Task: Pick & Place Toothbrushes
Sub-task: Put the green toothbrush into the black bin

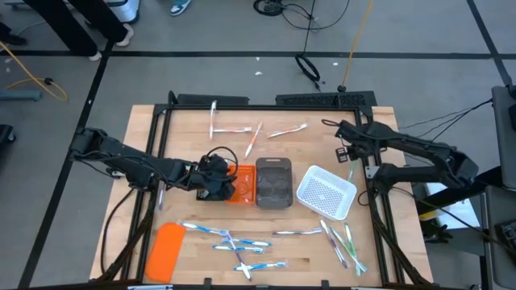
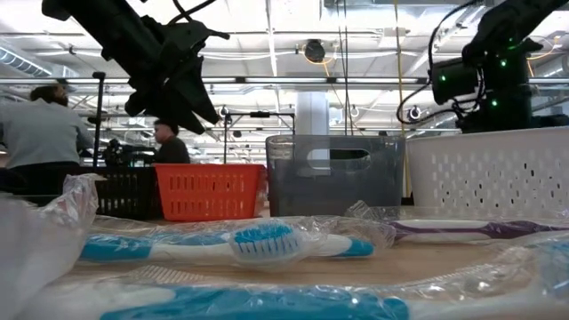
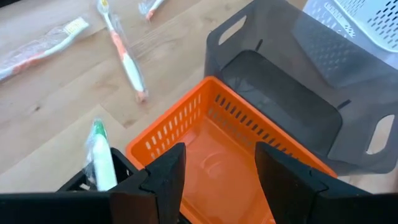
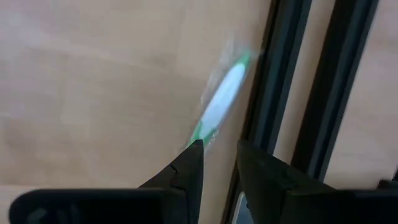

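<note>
Left gripper (image 3: 214,180) hovers, fingers spread and empty, directly above the slotted orange plastic tray (image 3: 205,130); a green-white wrapped toothbrush (image 3: 101,158) stands in the black tray beside it. Right gripper (image 4: 217,168), fingers parted, hangs just over another green-white toothbrush (image 4: 222,99) lying on the wooden surface (image 4: 93,74) against the black frame rail (image 4: 273,81)

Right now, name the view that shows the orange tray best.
Left wrist view: the orange tray sits in its lower middle, open and seemingly empty. High view shows it half under the left gripper; low view, one side; right wrist view, nothing.
</note>
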Available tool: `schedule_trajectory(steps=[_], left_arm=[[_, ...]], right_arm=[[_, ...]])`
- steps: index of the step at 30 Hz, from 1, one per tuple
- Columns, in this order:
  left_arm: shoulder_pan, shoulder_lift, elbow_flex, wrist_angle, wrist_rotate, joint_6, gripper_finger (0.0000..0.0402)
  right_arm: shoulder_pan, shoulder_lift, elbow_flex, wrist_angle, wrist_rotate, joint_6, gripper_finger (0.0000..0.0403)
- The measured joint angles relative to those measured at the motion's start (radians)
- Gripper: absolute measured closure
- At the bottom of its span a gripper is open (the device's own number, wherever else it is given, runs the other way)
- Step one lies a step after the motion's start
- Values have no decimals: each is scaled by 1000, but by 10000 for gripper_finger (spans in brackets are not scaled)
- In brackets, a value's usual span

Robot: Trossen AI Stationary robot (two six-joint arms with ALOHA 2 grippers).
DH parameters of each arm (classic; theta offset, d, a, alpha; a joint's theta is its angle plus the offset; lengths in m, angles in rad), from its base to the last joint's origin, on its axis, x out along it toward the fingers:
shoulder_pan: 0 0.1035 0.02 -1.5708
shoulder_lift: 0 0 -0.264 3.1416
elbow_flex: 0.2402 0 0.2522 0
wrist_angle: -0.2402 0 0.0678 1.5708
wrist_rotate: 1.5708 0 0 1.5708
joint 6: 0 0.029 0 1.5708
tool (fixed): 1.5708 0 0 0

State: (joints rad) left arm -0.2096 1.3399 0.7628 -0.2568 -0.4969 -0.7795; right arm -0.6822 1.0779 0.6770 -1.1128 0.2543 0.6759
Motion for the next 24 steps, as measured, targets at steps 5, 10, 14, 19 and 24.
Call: schedule_trajectory(steps=[5,10,14,19,24], left_arm=[[0,0,0,3,0,0,206],[-3,0,0,34,1,15,206],[-10,0,0,36,1,18,206],[-10,0,0,38,1,20,206],[-10,0,0,38,1,21,206]], right_arm=[[-54,0,-55,51,-26,-15,287],[-93,0,-104,159,-79,-43,256],[-120,0,-132,195,-77,-43,237],[-142,0,-174,258,-82,-43,224],[-149,-5,-228,362,-135,-60,226]])
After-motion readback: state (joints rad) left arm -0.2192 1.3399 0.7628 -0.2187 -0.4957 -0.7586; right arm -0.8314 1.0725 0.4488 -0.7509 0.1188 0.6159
